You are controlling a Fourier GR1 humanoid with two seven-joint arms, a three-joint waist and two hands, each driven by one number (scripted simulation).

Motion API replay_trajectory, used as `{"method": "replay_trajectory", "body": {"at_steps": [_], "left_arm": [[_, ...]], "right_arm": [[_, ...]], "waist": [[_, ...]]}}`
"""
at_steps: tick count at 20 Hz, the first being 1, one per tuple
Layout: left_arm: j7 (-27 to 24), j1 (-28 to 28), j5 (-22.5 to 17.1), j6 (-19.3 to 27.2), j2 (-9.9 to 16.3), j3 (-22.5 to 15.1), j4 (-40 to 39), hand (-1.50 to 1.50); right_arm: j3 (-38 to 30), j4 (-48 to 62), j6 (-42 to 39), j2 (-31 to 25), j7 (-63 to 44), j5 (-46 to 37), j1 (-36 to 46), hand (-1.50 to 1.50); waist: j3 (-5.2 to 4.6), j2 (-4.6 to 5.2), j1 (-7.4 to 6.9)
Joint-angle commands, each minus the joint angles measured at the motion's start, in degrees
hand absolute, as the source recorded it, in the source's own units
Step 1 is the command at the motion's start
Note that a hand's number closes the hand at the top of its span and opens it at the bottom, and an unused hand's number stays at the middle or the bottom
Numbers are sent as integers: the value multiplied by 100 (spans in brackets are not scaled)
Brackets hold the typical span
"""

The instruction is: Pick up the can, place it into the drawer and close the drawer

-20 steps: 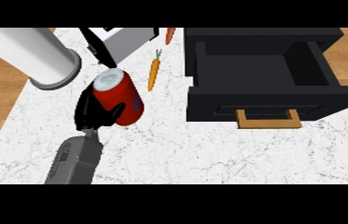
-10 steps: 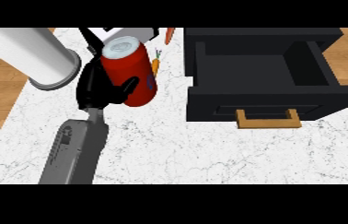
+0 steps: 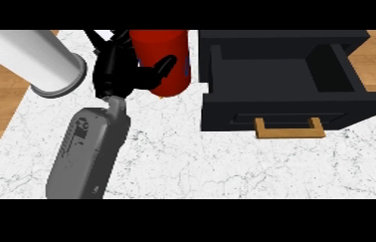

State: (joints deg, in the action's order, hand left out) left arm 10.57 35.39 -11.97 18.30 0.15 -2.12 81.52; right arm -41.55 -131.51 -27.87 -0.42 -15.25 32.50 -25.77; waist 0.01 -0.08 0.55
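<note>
A red can (image 3: 163, 49) is held up off the white marble counter (image 3: 220, 166), and its upper end runs out past the picture's top. My left hand (image 3: 117, 74) is shut on it, with fingers along its left side and the thumb (image 3: 164, 65) across its front. The grey forearm (image 3: 88, 151) comes in from the lower left. Just right of the can stands the black drawer (image 3: 279, 109), pulled open, its inside bare, with a wooden handle (image 3: 289, 130) on its front. My right hand does not show.
A large white cylinder (image 3: 40, 61) with a grey end lies at the upper left, close beside the hand. Wooden floor (image 3: 11, 106) shows past the counter's left edge and at the far right.
The can has been lifted higher and carried a little right, towards the drawer. It now hides the carrot that lay beside it.
</note>
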Motion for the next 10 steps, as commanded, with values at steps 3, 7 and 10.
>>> {"method": "replay_trajectory", "body": {"at_steps": [3, 7, 10], "left_arm": [[269, 848, 32, 445, -15, -220, -387, 150], [-49, 1452, -251, 1075, -15, -599, -1091, 150], [342, 1937, -131, 918, -15, -205, -1272, 150]], "right_arm": [[-345, 246, -27, -360, -26, 396, 79, -150], [96, 128, -28, 38, 29, 52, 39, -150], [-174, 297, -64, -255, -6, 304, 83, -150]], "waist": [[1, 4, 29], [1, 15, 67], [2, 6, 37]]}}
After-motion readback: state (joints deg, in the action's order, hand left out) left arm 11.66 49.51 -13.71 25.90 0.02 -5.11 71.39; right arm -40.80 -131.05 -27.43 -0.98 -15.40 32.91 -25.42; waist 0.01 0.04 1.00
